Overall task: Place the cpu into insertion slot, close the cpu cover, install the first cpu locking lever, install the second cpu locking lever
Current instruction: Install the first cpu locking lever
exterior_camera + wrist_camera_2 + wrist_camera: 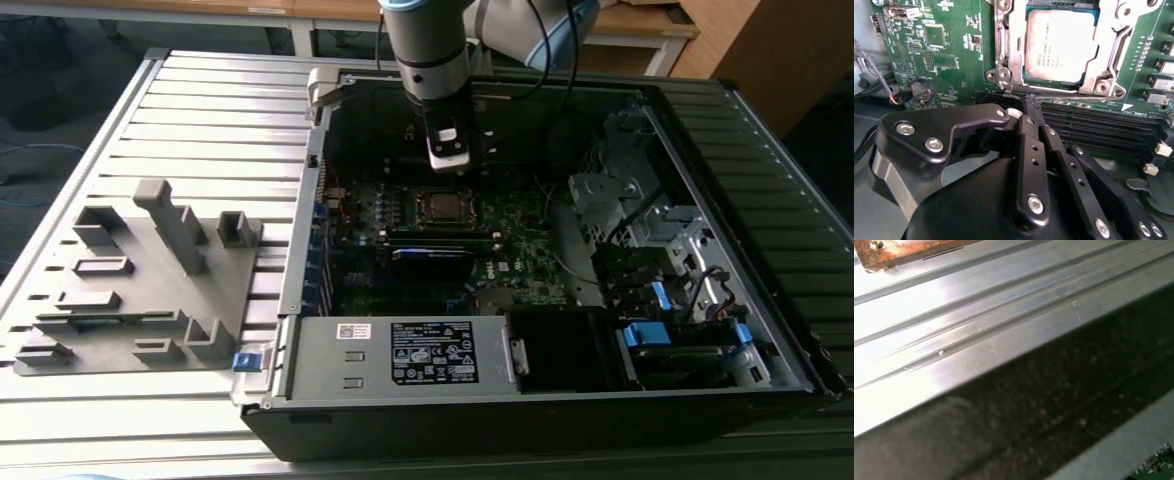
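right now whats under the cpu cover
The cpu lies under the cpu cover, its metal top showing through the frame's opening. Its edges and the socket beneath are covered.

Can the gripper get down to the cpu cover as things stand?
Probably yes. The gripper hangs inside the open case, just beside the socket, and nothing lies between it and the cpu cover, which lies flat around the cpu in the second wrist view.

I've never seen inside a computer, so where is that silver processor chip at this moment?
The cpu sits in its socket on the green motherboard, framed by the cpu cover, just beyond the gripper in the second wrist view.
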